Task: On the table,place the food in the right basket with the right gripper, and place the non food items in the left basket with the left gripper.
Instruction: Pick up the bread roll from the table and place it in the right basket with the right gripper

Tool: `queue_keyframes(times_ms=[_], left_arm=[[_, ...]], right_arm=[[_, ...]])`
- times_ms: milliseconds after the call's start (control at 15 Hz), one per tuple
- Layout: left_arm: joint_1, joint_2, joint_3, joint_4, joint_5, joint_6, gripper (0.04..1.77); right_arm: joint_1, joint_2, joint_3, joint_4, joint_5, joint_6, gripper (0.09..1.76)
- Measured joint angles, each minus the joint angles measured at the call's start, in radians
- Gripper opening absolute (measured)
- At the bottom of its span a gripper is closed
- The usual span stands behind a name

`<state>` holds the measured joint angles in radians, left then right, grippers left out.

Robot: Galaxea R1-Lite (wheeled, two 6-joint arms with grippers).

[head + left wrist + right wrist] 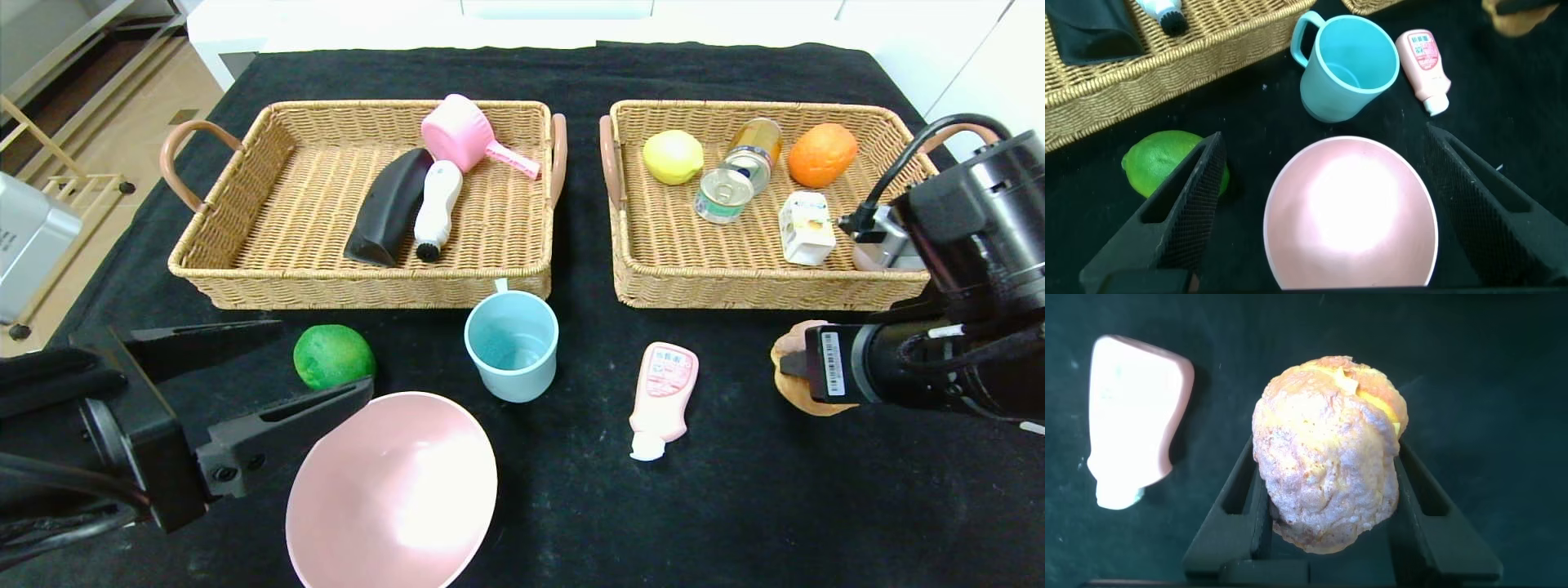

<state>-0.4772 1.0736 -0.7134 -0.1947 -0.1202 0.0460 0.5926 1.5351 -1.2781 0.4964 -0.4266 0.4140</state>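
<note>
My left gripper (pixel 322 359) is open just above the table, its fingers either side of the near pink bowl (pixel 392 490), which also shows in the left wrist view (pixel 1351 216). A green lime (pixel 333 355) lies beside one finger (pixel 1184 204). My right gripper (pixel 1327 457) is shut on a brown bread bun (pixel 1327 449), low over the table in front of the right basket (pixel 735 290); in the head view the bun (pixel 793 341) peeks out past the gripper. A light-blue cup (pixel 512 343) and a pink bottle (pixel 663 396) sit mid-table.
The left basket (pixel 359 286) holds a black object (pixel 388 208), a white brush (pixel 437 204) and a pink scoop (pixel 469 135). The right basket holds a lemon (pixel 672 155), two cans (pixel 722 194), an orange (pixel 820 153) and a small carton (pixel 806 227).
</note>
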Motion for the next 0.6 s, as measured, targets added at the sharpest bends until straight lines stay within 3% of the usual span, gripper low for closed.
queue_keyframes(times_ms=[333, 600], left_arm=[[0.000, -0.001, 0.000, 0.000, 0.000, 0.000, 1.72], [0.000, -0.004, -0.001, -0.002, 0.001, 0.001, 1.72]], right_arm=[[-0.041, -0.030, -0.111, -0.001, 0.007, -0.102, 0.83], [-0.074, 0.026, -0.269, -0.004, 0.007, -0.175, 0.83]])
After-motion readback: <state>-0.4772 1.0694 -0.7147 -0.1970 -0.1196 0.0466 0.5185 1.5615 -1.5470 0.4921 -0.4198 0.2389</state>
